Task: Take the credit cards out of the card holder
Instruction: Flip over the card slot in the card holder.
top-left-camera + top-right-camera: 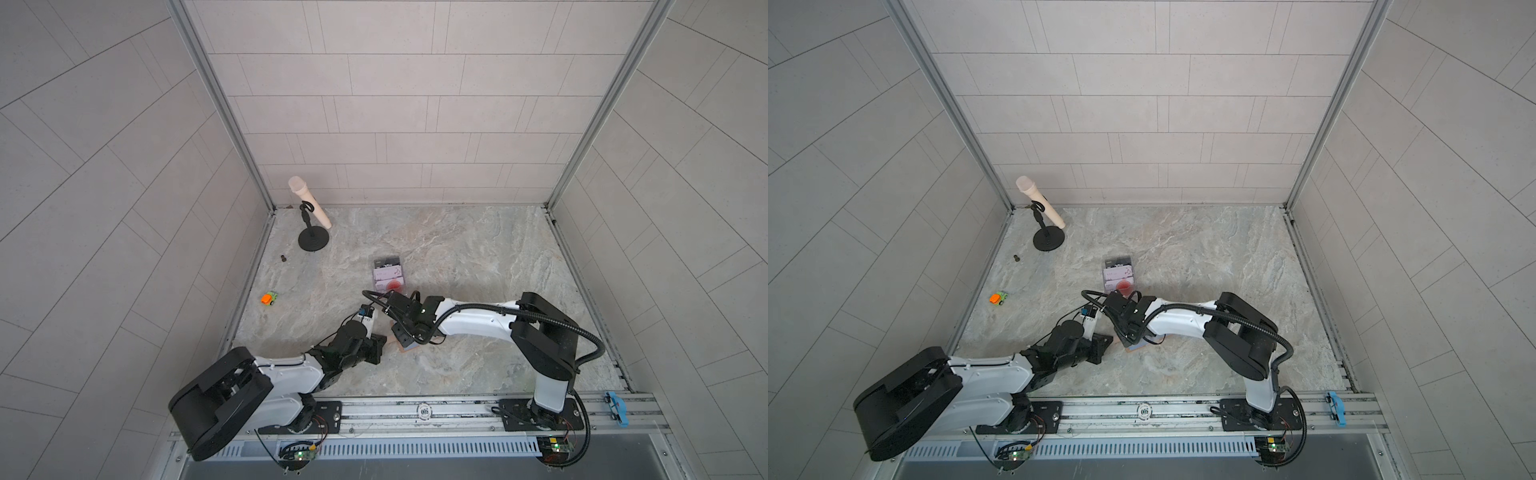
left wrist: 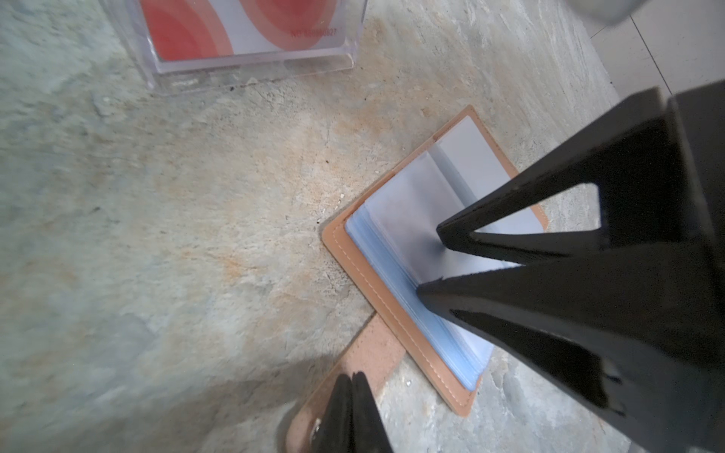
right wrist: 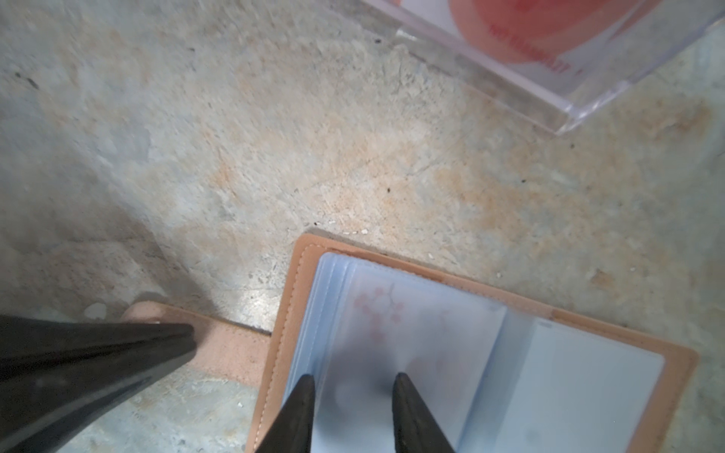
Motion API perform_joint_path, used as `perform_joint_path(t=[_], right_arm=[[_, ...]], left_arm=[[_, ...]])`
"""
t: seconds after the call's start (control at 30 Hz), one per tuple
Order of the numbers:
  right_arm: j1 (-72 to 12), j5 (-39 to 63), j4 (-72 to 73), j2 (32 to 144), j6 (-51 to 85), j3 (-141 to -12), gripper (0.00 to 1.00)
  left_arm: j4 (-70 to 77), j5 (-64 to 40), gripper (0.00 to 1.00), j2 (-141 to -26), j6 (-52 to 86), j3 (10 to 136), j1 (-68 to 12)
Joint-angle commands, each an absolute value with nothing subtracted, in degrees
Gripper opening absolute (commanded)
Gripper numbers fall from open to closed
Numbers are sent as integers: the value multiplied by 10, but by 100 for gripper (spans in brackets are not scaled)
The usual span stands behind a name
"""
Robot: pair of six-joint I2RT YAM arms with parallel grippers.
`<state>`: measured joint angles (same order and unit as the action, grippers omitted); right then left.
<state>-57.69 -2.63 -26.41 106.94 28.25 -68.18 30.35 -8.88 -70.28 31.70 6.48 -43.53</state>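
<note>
The card holder (image 3: 282, 313) is a tan leather wallet lying open on the stone table, its frosted plastic sleeves (image 3: 423, 325) facing up. A credit card with a faint pink print (image 3: 378, 310) shows through the top sleeve. My right gripper (image 3: 353, 378) is open, with both tips resting on that sleeve. My left gripper (image 2: 352, 376) is shut, its tip pressing on the holder's strap (image 2: 376, 345). In both top views the holder (image 1: 406, 348) (image 1: 1136, 348) is mostly hidden under the two wrists.
A clear box (image 1: 388, 274) just behind the holder contains loose cards, a red-circled card (image 2: 243, 27) nearest. A microphone on a stand (image 1: 309, 208), a small dark bit (image 1: 284, 257) and an orange-green toy car (image 1: 269, 298) lie at the left.
</note>
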Motion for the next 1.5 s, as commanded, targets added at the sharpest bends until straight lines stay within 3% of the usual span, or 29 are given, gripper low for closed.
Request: perform_joint_path(t=[0.0,0.63,1.47], right_arm=[[-566,-66,-312,1058,276,-684,34],[-544,-68,-317,1049,272,-666,39],[-514,-171,-397,996,272,-656,39]], left_arm=[[258,-78,8,-709,316,56,-436],[258,-80,8,-708,316,57,-437],[256,-79,8,-709,314,59,-437]])
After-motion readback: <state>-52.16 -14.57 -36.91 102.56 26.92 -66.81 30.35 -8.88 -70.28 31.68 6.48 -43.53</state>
